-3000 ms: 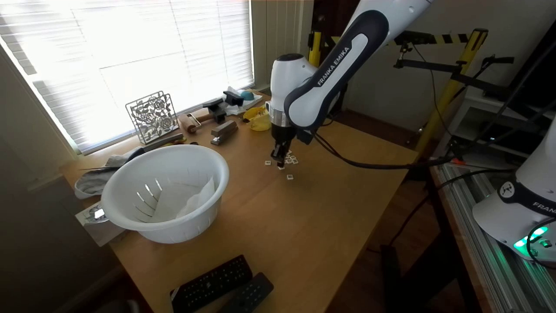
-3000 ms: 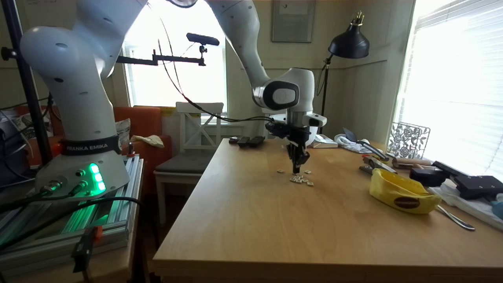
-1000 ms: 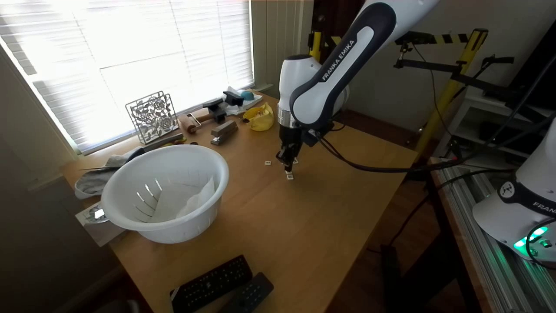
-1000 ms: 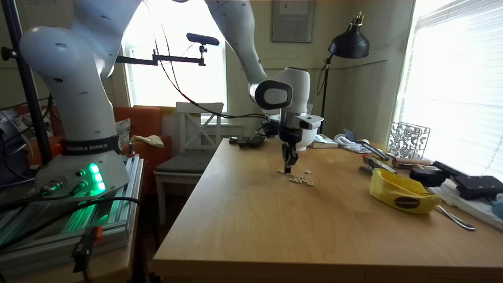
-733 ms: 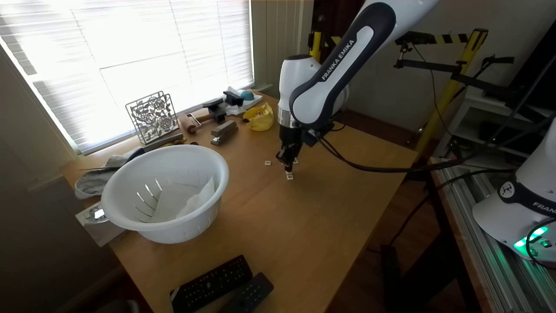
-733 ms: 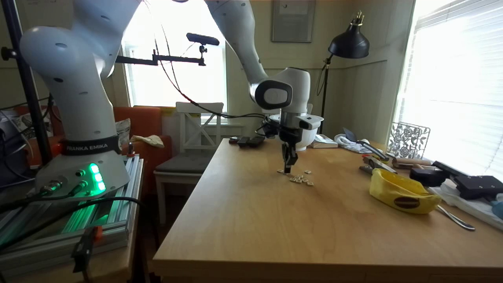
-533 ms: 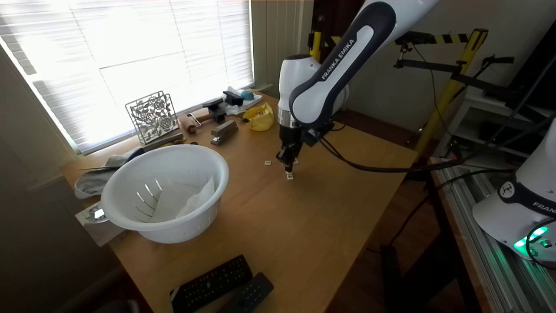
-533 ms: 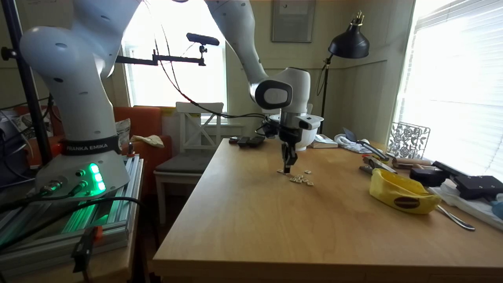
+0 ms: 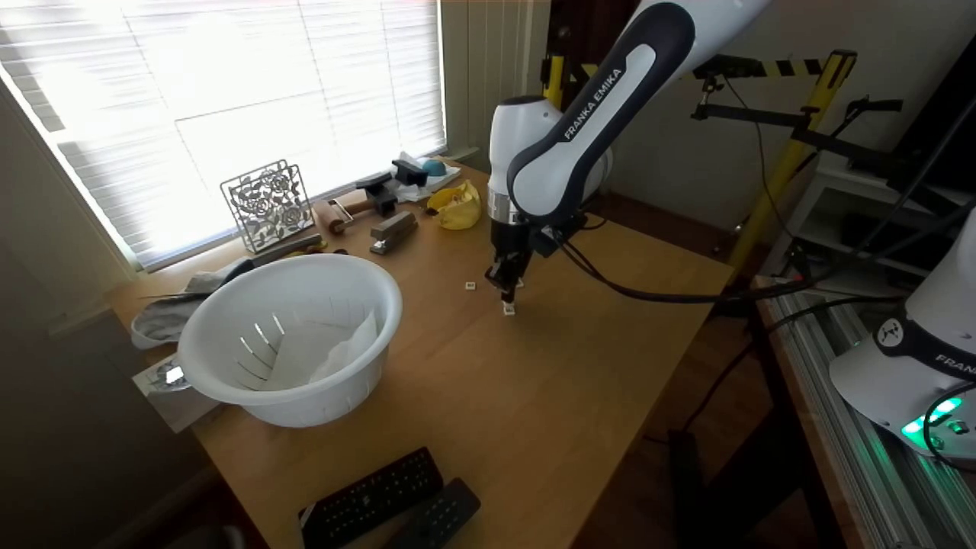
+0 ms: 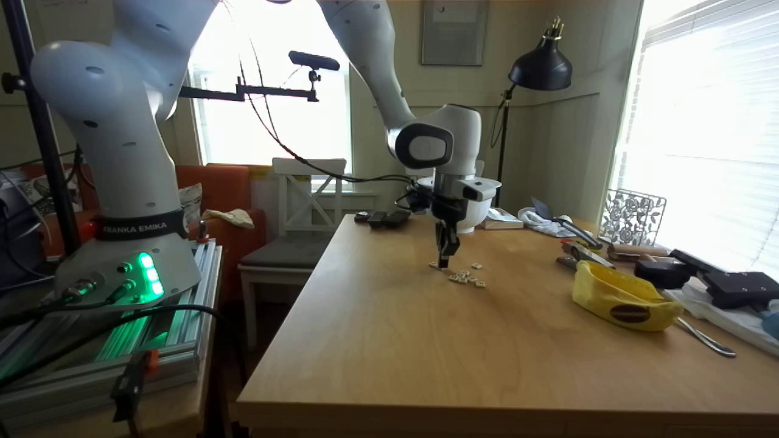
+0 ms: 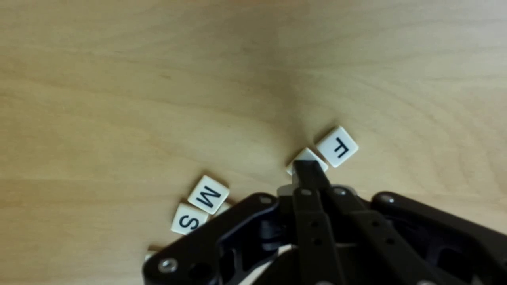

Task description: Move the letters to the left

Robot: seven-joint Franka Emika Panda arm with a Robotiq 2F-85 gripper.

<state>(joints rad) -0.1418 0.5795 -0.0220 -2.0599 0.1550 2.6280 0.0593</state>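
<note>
The letters are small whitish square tiles lying flat on the table. In the wrist view an F tile (image 11: 337,146) lies almost against another tile (image 11: 306,154) whose face is mostly hidden under my fingertips. An M tile (image 11: 208,194) and an S tile (image 11: 189,219) lie lower left, with others partly hidden by the gripper. In an exterior view the cluster (image 10: 464,278) lies to the right of my gripper (image 10: 443,265), with a lone tile (image 10: 477,266) behind it. My gripper (image 11: 311,170) is shut, its tip down on the half-hidden tile; it also shows in an exterior view (image 9: 506,297).
A white bowl (image 9: 320,408) stands on the table, with black remotes (image 9: 374,496) near the edge. A yellow object (image 9: 457,210), a stapler (image 9: 393,231) and a patterned metal holder (image 9: 267,204) stand toward the window side. The yellow object also shows in an exterior view (image 10: 627,298).
Over three seconds my shut gripper slid away from the cluster, dragging one tile until it came close beside the F tile. During the last second it has shifted only very slightly.
</note>
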